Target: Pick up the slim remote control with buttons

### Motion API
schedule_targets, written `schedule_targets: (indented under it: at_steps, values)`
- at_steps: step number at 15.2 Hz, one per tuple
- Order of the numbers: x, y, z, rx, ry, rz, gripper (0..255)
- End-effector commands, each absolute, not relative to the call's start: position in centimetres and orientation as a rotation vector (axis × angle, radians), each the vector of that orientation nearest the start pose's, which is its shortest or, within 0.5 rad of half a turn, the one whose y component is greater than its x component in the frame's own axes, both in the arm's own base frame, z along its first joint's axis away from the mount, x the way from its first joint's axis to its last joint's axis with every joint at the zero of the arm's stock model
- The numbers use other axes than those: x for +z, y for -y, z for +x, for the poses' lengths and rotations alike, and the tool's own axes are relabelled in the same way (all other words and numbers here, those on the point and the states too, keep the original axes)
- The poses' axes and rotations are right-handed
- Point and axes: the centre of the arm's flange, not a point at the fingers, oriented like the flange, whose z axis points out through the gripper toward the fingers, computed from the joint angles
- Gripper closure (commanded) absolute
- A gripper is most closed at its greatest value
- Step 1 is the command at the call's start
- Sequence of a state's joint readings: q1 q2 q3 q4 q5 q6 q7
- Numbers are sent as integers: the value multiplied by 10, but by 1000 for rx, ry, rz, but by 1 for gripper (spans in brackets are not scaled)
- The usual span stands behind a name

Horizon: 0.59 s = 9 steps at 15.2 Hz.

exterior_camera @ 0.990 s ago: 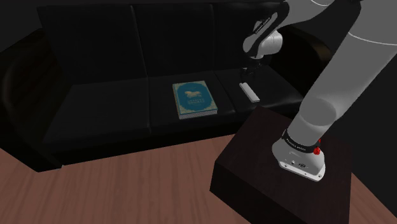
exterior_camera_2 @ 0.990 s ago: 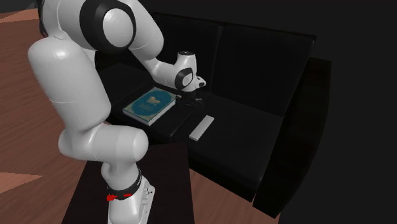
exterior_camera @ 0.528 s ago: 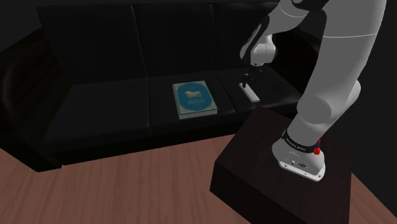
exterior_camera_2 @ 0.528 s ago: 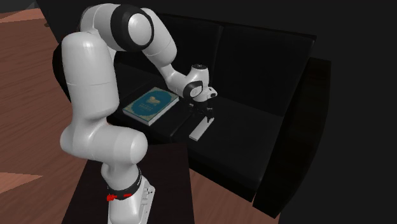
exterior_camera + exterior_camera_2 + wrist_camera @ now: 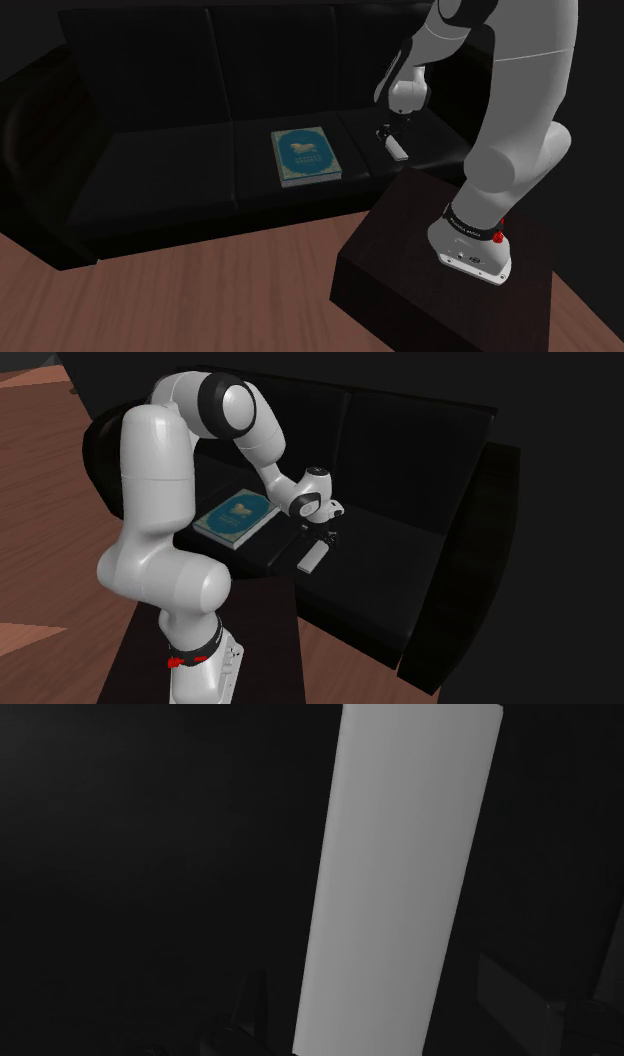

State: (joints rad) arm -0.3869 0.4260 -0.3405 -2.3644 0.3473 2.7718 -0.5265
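Note:
The remote is a slim, plain light-grey slab lying flat on the black sofa's seat cushion, to the shoulder view's right of a teal book. In the second exterior view the remote lies just in front of the hand. My black gripper points down over the remote's far end, close above the cushion. In the wrist view the remote runs between the two fingers. The gripper is open, with one finger on each side and neither touching the remote.
A teal book with a pale picture on its cover lies on the middle cushion. The black sofa has a tall backrest and an armrest behind the gripper. The dark box stand sits on a wooden floor.
The hand has come down from above the sofa to just over the remote's far end, and the arm's upper links have swung upright. The fingers stayed open; the remote has not moved.

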Motion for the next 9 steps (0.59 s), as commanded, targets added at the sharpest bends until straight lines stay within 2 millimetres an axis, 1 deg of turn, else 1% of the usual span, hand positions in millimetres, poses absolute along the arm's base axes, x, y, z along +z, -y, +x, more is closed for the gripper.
schedule_targets:
  at_steps: [1, 2, 3, 9]
  values:
    - [154, 353, 360, -23, -776, -3069, 0]
    - [154, 353, 360, -23, -776, -3069, 0]
    - [154, 353, 359, -23, -776, -3069, 255]
    - [154, 354, 359, -23, -776, -3069, 255]
